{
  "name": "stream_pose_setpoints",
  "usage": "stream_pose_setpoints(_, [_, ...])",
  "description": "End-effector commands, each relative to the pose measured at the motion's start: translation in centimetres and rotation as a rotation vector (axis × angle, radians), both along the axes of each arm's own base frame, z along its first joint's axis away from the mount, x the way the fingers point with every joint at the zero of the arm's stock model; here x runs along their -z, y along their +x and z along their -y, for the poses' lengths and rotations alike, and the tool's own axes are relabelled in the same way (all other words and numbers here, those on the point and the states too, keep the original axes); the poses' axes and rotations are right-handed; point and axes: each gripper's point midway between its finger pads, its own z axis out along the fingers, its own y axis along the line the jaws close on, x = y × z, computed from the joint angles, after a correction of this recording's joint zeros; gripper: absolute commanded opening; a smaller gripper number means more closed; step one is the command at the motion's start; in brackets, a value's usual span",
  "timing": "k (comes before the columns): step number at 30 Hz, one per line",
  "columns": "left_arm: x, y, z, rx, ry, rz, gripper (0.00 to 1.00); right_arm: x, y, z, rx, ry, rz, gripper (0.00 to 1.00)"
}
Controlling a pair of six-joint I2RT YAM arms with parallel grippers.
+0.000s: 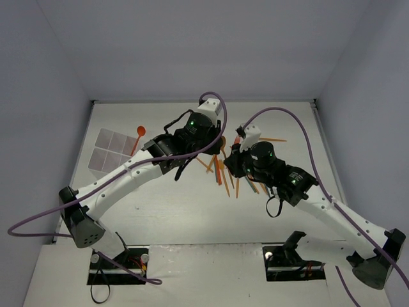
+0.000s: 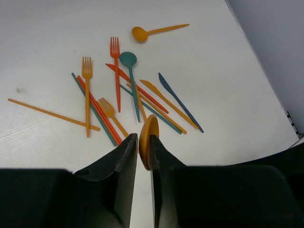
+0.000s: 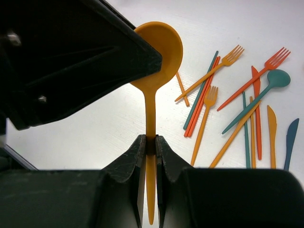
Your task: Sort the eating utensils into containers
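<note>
An orange spoon (image 3: 164, 45) hangs above the table between both grippers. My right gripper (image 3: 150, 138) is shut on its handle. My left gripper (image 2: 143, 137) has its jaws narrowed onto the spoon's bowl (image 2: 148, 137), seen edge-on, pressed against one finger. Below lie the other eating utensils (image 2: 128, 90) in a loose pile: a teal spoon (image 2: 128, 59), a red fork (image 2: 115, 52), orange forks, a blue knife (image 2: 175, 97) and thin sticks. In the top view the grippers meet over this pile (image 1: 220, 173). The white compartment container (image 1: 102, 137) stands at the far left.
A red-orange spoon (image 1: 138, 137) lies at the container's right edge. Another orange spoon (image 2: 142, 33) lies apart from the pile, and a lone orange stick (image 1: 273, 139) lies at the left of the pile. Grey walls close the table on three sides.
</note>
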Motion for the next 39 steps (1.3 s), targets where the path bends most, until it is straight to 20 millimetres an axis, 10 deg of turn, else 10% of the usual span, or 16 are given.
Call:
stream_pose_setpoints(1, [-4.1,0.5,-0.8,-0.014,-0.065,0.132,0.10,-1.6,1.6,-0.8,0.021,0.014,0.066,0.04])
stream_pose_setpoints(10, [-3.8,0.9,-0.7,0.014,-0.083,0.181,0.00,-1.1,2.4,-1.4,0.016,-0.017,0.068,0.06])
stream_pose_setpoints(16, [-3.2,2.7,-2.4,-0.020,-0.083,0.193,0.00,-1.2,2.8,-1.7,0.023,-0.021,0.069,0.58])
stream_pose_setpoints(20, [-2.6,4.8,-5.6,-0.050,-0.055,0.220,0.00,-1.4,3.0,-1.2,0.039,-0.028,0.084,0.74])
stream_pose_setpoints(39, [-0.1,17.0,-28.1,-0.066,0.463,0.433,0.00,-0.6,1.7,3.5,0.156,-0.045,0.121,0.81])
